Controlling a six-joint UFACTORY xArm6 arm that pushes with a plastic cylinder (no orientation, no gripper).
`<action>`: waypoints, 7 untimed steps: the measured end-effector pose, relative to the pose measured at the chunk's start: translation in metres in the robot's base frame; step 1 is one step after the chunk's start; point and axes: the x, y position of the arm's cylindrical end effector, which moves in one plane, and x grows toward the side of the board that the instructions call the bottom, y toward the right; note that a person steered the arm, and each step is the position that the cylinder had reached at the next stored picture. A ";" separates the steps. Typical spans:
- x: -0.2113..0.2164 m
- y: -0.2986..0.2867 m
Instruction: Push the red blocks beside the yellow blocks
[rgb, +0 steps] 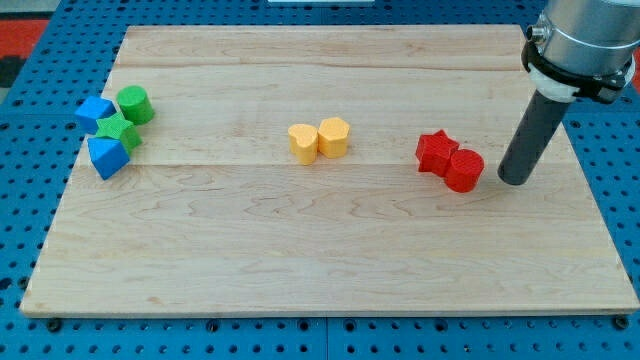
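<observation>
Two yellow blocks sit side by side at the board's middle: a yellow block on the left and a yellow block touching it on the right. A red star-shaped block lies right of centre, touching a red round block just below and right of it. My tip rests on the board just to the right of the red round block, with a small gap between them. The red blocks lie well apart from the yellow pair, to its right.
At the view's left edge of the wooden board is a cluster: a blue block, a green round block, a green star-shaped block and a blue triangular block.
</observation>
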 end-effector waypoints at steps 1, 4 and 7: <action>-0.010 -0.051; -0.018 -0.062; -0.089 -0.128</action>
